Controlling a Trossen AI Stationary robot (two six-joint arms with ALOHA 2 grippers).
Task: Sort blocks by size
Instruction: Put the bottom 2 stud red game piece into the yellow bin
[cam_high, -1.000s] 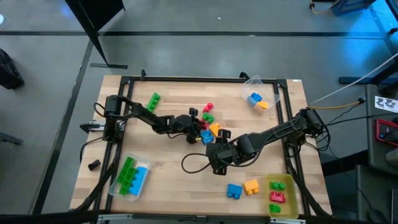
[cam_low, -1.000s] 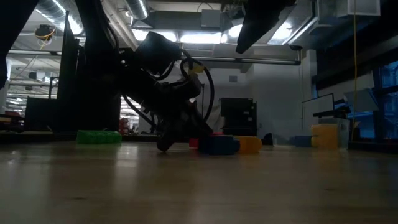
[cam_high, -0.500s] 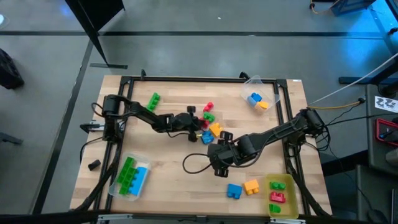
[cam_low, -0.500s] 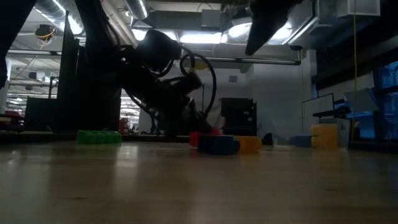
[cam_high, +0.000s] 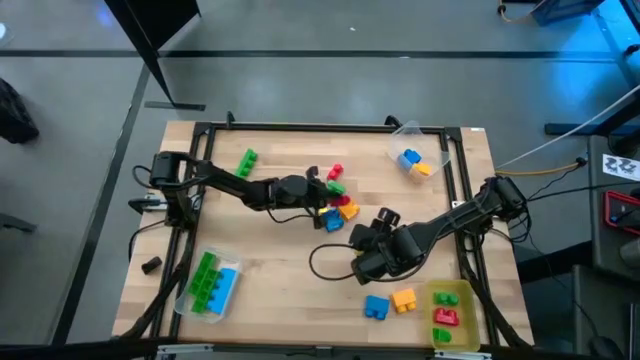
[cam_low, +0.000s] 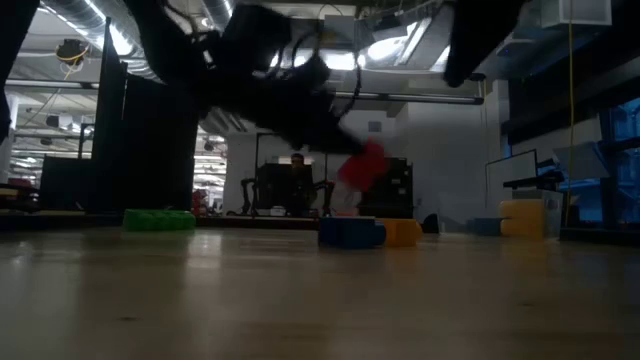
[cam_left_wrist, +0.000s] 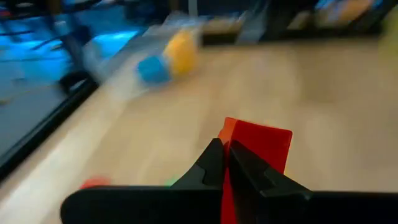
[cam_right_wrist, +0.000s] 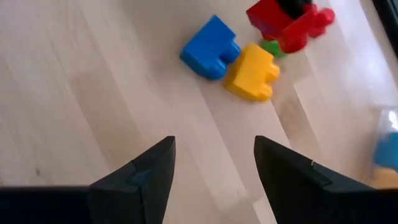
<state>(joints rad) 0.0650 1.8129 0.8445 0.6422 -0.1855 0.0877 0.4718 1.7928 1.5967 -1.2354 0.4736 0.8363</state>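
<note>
Wooden table (cam_high: 270, 250) filled the frame's centre. Left gripper (cam_left_wrist: 225, 163) pinched a red block (cam_left_wrist: 261, 146) aloft. Right gripper (cam_right_wrist: 211, 163), lower centre, gaped wide, holding nothing.

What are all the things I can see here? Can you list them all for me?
table: one, light wood, under everything
left clear tray: one, lower left in the high view, holding long green blocks and a long blue block
right clear tray: one, upper right, holding a blue piece and a yellow piece
yellow tray: one, lower right, green and red blocks inside
lone green block: one, upper left
middle pile: blue, yellow, red and green blocks, table centre
blue block, yellow block: one each, beside the yellow tray
red block: one, held off the table
left claw: shut on the red block, above the pile
right claw: open, empty, pointing at the pile
</note>
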